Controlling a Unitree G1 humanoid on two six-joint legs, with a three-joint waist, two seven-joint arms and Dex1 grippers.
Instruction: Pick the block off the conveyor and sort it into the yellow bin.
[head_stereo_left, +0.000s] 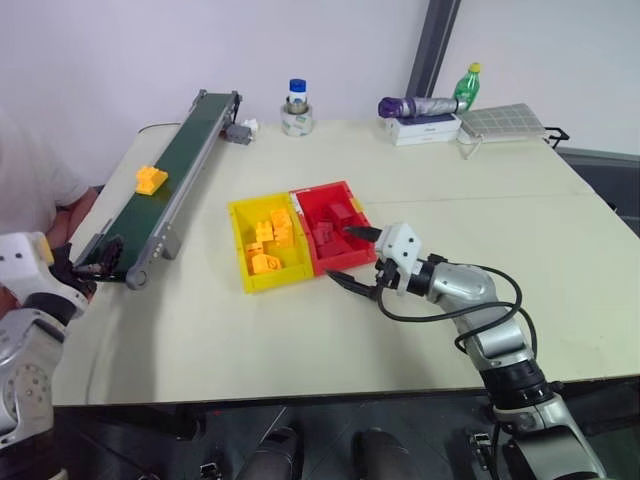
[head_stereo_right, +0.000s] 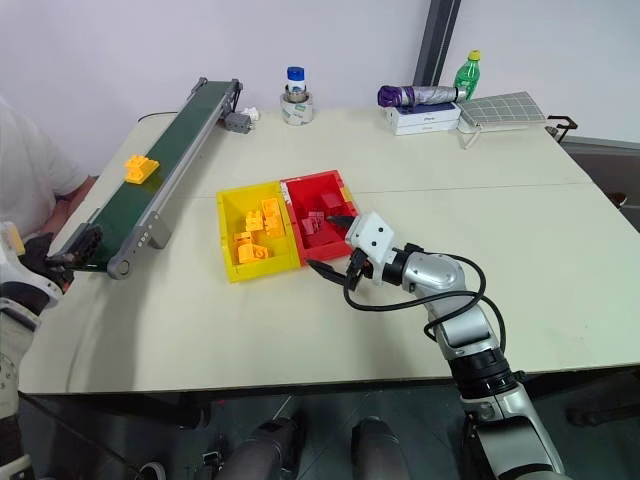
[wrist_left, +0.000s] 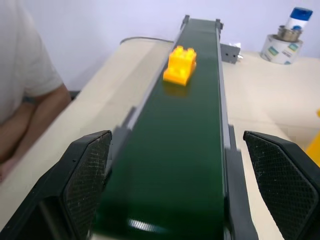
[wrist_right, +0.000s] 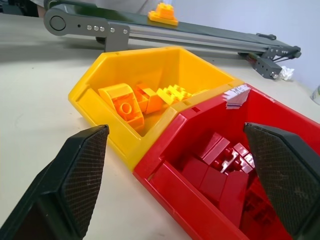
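One pale tabletop (head_stereo_left: 300, 330) — white wall (head_stereo_left: 120, 60) behind.

One conveyor (head_stereo_left: 170, 185) along table's left edge, one yellow-orange block (head_stereo_left: 151, 179) on belt. Two joined bins mid-table: one yellow bin (head_stereo_left: 243, 262), one red bin (head_stereo_left: 340, 190). Yellow bin holds several yellow bricks (head_stereo_left: 270, 240), about six, exact count unclear. Red bin holds pile of red bricks (wrist_right: 220, 165), uncountable. Far edge: one tape roll (head_stereo_left: 297, 122), two bottles (head_stereo_left: 467, 84), one folded umbrella (head_stereo_left: 420, 105), one white box (head_stereo_left: 425, 128). Two grippers (head_stereo_left: 360, 256), one person's arm (wrist_left: 30, 117).
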